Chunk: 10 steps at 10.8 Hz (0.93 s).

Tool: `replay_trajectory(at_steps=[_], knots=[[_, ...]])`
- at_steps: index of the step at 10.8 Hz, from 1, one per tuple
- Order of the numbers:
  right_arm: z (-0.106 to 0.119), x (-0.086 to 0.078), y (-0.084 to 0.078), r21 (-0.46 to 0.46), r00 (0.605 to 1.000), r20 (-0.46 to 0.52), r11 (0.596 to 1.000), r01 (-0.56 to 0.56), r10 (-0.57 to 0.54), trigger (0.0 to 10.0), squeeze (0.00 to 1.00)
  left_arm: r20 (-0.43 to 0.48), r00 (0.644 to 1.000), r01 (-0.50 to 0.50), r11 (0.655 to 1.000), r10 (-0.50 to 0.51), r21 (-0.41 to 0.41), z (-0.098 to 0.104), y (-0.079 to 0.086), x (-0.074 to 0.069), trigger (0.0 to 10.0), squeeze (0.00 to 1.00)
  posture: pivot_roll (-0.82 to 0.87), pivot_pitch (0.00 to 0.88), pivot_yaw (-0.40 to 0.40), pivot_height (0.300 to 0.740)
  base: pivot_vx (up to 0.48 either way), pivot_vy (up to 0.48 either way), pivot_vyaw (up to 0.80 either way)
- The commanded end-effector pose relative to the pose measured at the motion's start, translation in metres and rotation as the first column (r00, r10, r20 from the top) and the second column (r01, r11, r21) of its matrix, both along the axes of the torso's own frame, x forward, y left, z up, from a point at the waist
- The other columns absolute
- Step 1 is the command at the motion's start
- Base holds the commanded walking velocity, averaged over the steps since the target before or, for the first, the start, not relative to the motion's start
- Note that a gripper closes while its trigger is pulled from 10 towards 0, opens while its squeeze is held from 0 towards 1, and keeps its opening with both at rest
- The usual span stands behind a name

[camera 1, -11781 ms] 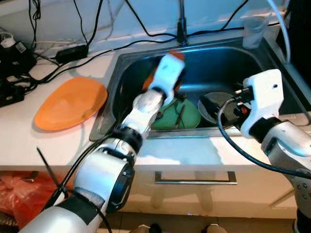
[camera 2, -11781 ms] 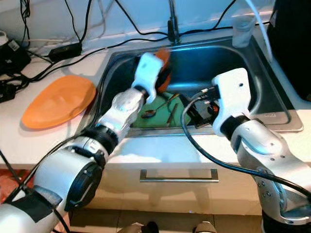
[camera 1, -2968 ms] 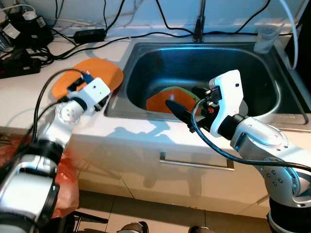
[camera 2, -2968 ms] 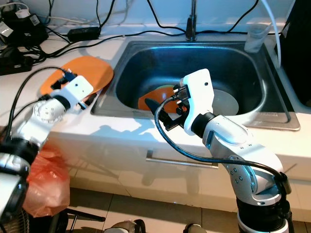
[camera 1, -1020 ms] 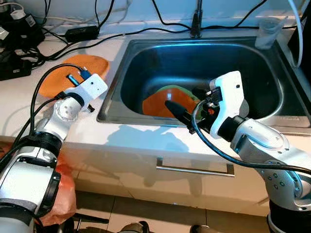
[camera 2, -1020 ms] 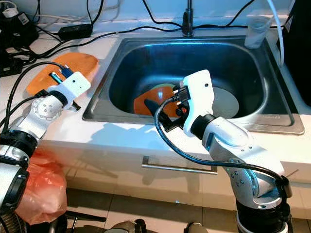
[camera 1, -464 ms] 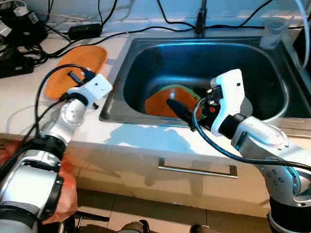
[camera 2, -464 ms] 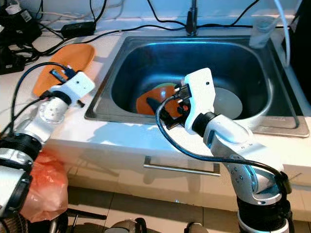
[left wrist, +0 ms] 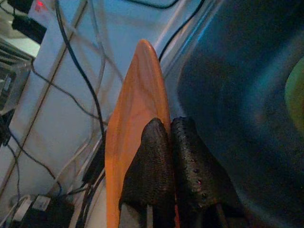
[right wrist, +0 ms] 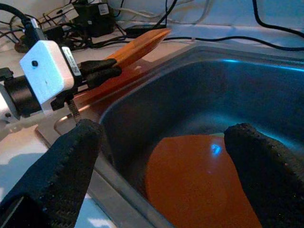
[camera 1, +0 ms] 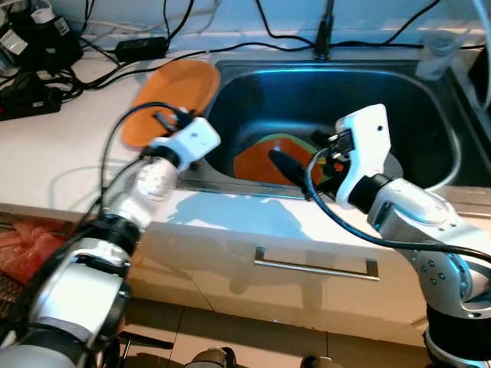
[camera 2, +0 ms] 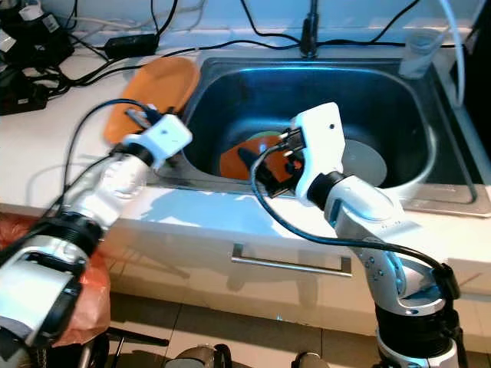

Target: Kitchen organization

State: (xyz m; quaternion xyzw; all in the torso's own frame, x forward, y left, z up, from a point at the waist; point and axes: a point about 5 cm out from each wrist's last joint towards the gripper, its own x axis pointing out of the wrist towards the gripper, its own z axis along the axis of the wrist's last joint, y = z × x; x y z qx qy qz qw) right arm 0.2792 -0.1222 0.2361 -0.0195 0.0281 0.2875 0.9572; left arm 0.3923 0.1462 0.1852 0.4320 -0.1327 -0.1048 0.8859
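Note:
My left gripper (left wrist: pixel 167 142) is shut on the edge of an orange plate (camera 1: pixel 170 98), which is raised off the counter and tilted at the left rim of the steel sink (camera 1: pixel 253 100). In the right wrist view, that plate (right wrist: pixel 137 46) sticks up from the left fingers (right wrist: pixel 102 70). Lying in the sink is a second orange plate (camera 1: pixel 257 162) on top of a green plate (camera 1: pixel 290 142), with a grey plate (camera 2: pixel 362 162) beside them. My right gripper (right wrist: pixel 161 175) hangs open over the sink's front edge, just above the orange plate lying there, holding nothing.
Black cables and power adapters (camera 1: pixel 31 46) crowd the back left of the white counter. A faucet (camera 1: pixel 326 31) stands behind the sink and a clear cup (camera 1: pixel 439 57) at its back right corner. A drawer handle (camera 1: pixel 314 264) lies below; a red bag (camera 1: pixel 23 253) sits low left.
My left gripper has carried the orange plate right, from the counter to the sink's left rim, tilting it up. The right gripper has moved across, open.

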Motion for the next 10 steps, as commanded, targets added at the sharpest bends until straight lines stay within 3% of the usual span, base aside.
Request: replay_trajectory(at_steps=[1, 3, 10], knots=[[0.002, 0.001, -0.001, -0.001, 1.0, 0.016, 1.0, 0.012, -0.012, 10.0, 0.0, 0.077, 0.997, 0.02, 1.0, -0.018, -0.019, 0.016, -0.007, 0.002, 0.0, 0.0, -0.05, 0.078, 0.126, 0.74, 0.0, 0.0, 0.0], [0.003, 0.0, -0.006, -0.008, 0.999, 0.023, 0.999, 0.034, -0.034, 10.0, 0.0, 0.121, 0.988, 0.104, 0.993, -0.098, -0.048, 0.025, -0.038, 0.001, 0.0, 0.0, -0.07, 0.075, 0.139, 0.74, 0.0, 0.0, 0.0], [0.002, -0.01, -0.032, -0.079, 0.982, 0.039, 0.979, 0.187, -0.185, 10.0, 0.0, 0.124, 0.944, 0.321, 0.941, -0.307, -0.111, 0.029, -0.109, -0.012, 0.0, 0.0, -0.16, 0.095, 0.207, 0.74, 0.0, 0.0, 0.0]])
